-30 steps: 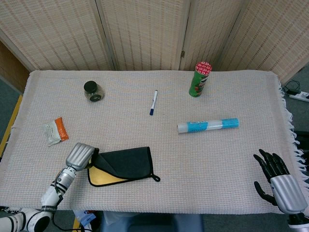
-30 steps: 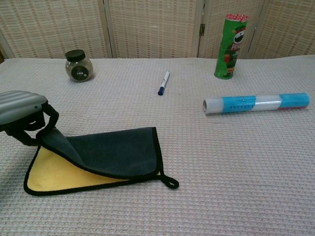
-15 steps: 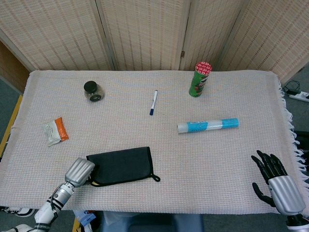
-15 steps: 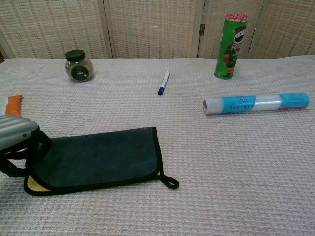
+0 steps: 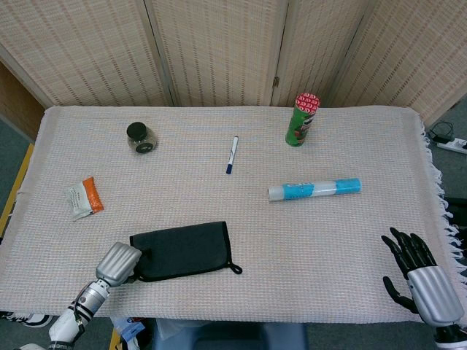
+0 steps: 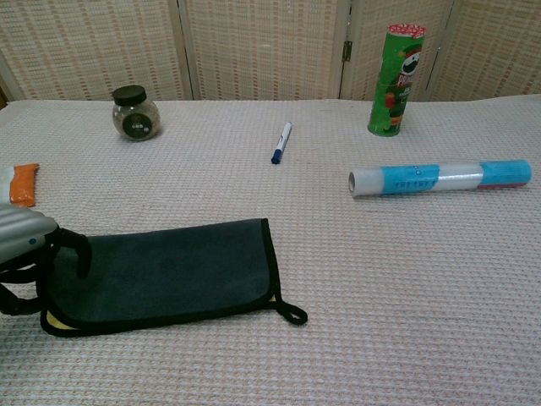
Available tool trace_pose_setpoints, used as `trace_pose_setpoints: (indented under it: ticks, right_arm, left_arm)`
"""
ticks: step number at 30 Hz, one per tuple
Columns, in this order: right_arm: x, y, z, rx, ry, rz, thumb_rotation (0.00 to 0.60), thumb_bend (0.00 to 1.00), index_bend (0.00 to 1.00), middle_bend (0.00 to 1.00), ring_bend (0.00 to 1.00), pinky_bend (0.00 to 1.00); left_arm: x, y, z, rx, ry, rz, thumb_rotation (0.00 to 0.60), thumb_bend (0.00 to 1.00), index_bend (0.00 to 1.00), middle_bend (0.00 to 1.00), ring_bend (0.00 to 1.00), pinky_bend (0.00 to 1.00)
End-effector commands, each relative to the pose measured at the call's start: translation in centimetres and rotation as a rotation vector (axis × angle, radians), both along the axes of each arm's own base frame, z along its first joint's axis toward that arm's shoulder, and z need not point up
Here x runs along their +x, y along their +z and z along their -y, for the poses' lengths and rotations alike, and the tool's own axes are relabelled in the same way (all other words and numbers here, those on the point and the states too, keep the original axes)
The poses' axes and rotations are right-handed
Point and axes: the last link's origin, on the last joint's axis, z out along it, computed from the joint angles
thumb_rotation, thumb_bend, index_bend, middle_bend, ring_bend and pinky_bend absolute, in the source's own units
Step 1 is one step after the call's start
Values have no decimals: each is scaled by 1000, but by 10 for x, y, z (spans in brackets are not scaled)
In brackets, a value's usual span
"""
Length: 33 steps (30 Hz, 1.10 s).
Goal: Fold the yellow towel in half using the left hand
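**How our two cameras sit**

Our head view looks steeply down from high above the counter (image 5: 241, 219), taking in its full spread. Our chest view sits low and close, facing the back screens. We share the near-left stretch.

folded towel (image 5: 182, 250) (dark side up), left hand (image 5: 119, 262) at its left edge, right hand (image 5: 423, 277) spread, well apart

My left robot hand (image 6: 25, 258) is cut off by the chest view's left edge, and its fingertips (image 5: 139, 257) hide against the folded dark grey towel with yellow underside (image 5: 182, 249), so contact is unclear. Only slivers of yellow show. My right robot hand (image 5: 419, 273) runs off the head view's bottom edge.
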Motion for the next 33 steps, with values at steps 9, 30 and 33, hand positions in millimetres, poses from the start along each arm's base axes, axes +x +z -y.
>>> trace_pose_setpoints:
  ticks: [9,30,33]
  right_arm:
    - [0,-1,0,1,0,-2,600,483,0,0,0,0]
    - [-4,1,6,-58,-25,-45,600,483,0,0,0,0]
    - [-7,1,11,-70,-49,-57,600,482,0,0,0,0]
  left_arm:
    - [1,30,2,55,6,-9,600,399,216,1000,1000,1000]
    - [-26,77,7,353,-42,299,600,396,161,221,184,129]
    - [-48,91,28,420,-27,323,600,374,152,155,82,18]
